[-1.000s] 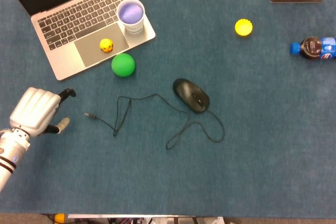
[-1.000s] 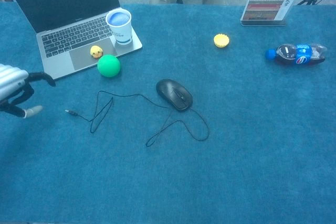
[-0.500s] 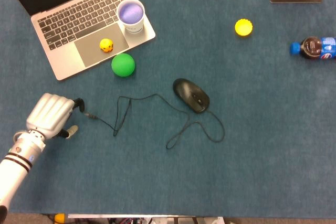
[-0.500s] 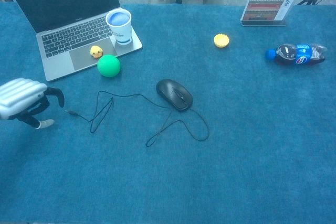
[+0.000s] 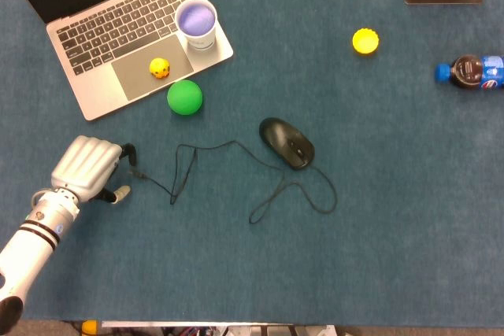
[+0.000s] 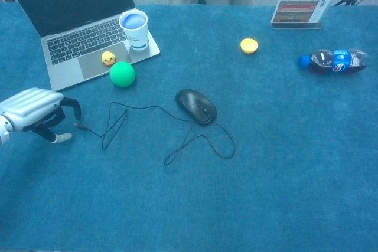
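i have my left hand [image 5: 87, 167] low over the blue felt table [image 5: 394, 218] with its fingers curled downward and holding nothing, fingertips just beside the small plug end [image 5: 134, 172] of the thin black cable [image 5: 185, 171], because that loose end lies nearest this side. the cable trails in loops to the black computer mouse [image 5: 287, 143] mid-table (the right hand is out of both views). the forearm comes in from the lower left corner, knuckles up.
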`<move>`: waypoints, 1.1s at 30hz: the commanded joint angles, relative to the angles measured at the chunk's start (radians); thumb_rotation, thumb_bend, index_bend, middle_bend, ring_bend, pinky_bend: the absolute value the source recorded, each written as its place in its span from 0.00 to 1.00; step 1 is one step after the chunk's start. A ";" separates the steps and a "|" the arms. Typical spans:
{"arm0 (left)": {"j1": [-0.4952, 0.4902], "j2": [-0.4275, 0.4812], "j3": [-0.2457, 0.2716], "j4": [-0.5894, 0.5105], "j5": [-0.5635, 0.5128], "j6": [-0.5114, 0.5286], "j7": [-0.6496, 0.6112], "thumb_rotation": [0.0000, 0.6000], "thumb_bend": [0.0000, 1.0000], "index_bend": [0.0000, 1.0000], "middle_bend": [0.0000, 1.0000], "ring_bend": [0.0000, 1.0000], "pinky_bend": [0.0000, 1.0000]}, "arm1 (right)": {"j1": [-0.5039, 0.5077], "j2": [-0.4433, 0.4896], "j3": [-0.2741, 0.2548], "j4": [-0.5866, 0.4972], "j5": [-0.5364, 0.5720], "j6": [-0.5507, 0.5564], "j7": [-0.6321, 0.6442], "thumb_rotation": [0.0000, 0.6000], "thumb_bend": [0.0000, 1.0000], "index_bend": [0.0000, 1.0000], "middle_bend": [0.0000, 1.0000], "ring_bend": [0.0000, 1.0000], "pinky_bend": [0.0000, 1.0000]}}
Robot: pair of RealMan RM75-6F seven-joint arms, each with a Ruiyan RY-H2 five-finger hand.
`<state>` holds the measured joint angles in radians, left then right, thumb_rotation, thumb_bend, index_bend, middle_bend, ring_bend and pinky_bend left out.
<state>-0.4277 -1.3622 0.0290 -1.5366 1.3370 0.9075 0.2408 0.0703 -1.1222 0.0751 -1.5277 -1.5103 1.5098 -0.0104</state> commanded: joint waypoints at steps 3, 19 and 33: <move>-0.009 -0.015 -0.002 0.001 -0.018 -0.008 0.000 0.93 0.26 0.42 0.88 0.91 0.83 | -0.002 -0.001 0.000 0.008 0.003 0.000 0.006 1.00 0.37 0.61 0.45 0.35 0.42; -0.024 -0.038 -0.005 0.021 -0.068 -0.015 -0.004 1.00 0.33 0.46 0.89 0.92 0.84 | -0.011 -0.004 0.001 0.027 0.012 0.007 0.019 1.00 0.37 0.61 0.45 0.35 0.42; -0.028 -0.051 -0.005 0.024 -0.087 -0.012 -0.024 1.00 0.35 0.50 0.91 0.92 0.84 | -0.018 -0.002 0.002 0.030 0.019 0.011 0.021 1.00 0.37 0.61 0.45 0.35 0.42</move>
<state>-0.4550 -1.4126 0.0245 -1.5124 1.2507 0.8954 0.2174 0.0522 -1.1239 0.0775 -1.4978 -1.4916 1.5205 0.0109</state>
